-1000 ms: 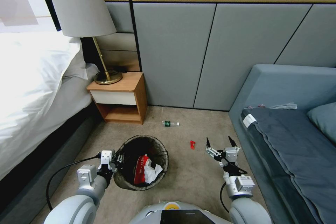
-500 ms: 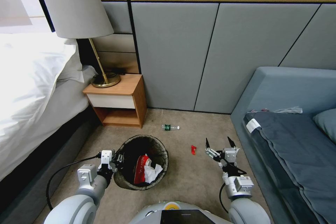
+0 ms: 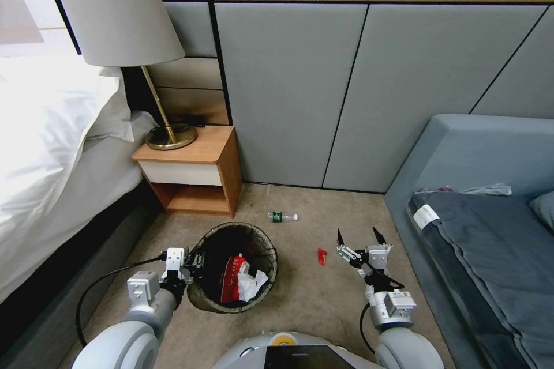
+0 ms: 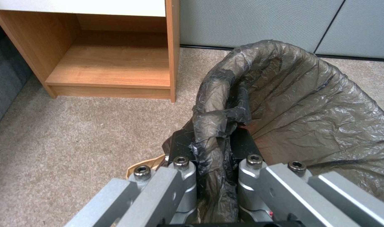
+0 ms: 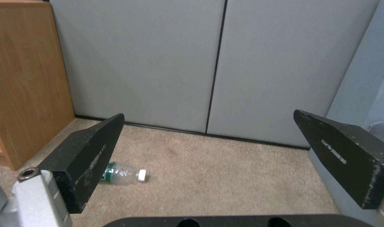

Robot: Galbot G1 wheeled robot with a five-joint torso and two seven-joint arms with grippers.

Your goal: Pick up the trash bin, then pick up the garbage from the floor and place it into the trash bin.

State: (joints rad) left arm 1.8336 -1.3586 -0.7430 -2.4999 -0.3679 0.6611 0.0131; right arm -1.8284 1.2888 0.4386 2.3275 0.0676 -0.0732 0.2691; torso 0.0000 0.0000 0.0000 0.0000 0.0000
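Two grippers hang low over the beige carpet floor (image 3: 300,300). On the robot's left, the left gripper (image 3: 193,260) has its fingers clamped on the dark bag-lined rim of the small round trash bin (image 3: 234,268), which holds red-and-white wrappers (image 3: 235,277). The right gripper (image 3: 358,237) hovers with fingers spread apart, just beside a small red scrap (image 3: 321,256). A clear green-labelled bottle (image 3: 282,217) lies near the grey wall panels (image 3: 288,92), beside the wooden nightstand (image 3: 196,176).
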